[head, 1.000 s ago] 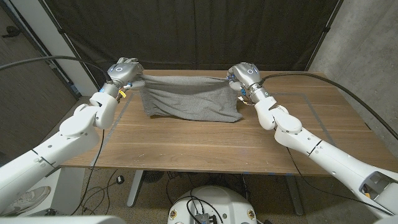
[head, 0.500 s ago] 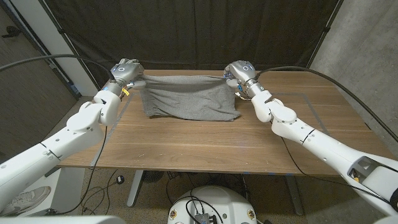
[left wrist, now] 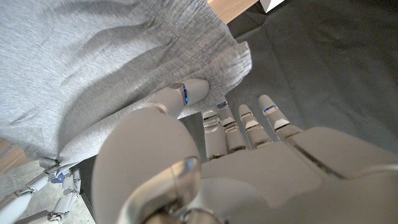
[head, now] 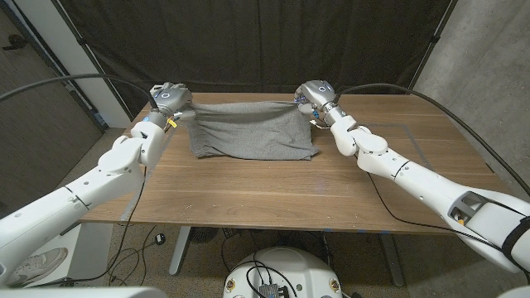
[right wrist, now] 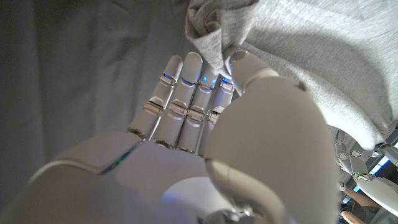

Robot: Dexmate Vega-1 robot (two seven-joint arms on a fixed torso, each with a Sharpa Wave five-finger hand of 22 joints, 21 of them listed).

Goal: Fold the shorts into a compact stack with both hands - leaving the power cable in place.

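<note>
Grey shorts (head: 248, 130) hang stretched between my two hands above the far half of the wooden table (head: 273, 186), their lower edge touching the wood. My left hand (head: 171, 98) pinches the cloth's far left corner; the left wrist view shows the shorts (left wrist: 93, 62) gathered under the thumb of the left hand (left wrist: 211, 149). My right hand (head: 314, 93) pinches the far right corner, and the right wrist view shows the shorts (right wrist: 298, 50) caught between thumb and fingers of the right hand (right wrist: 205, 118).
A black curtain (head: 265, 41) hangs just behind the table's far edge. A concrete wall (head: 489, 74) stands at the right. Black cables run from both arms. The table's near half is bare wood.
Both hands have lowered the held edge of the shorts a little; the cloth stays taut between them.
</note>
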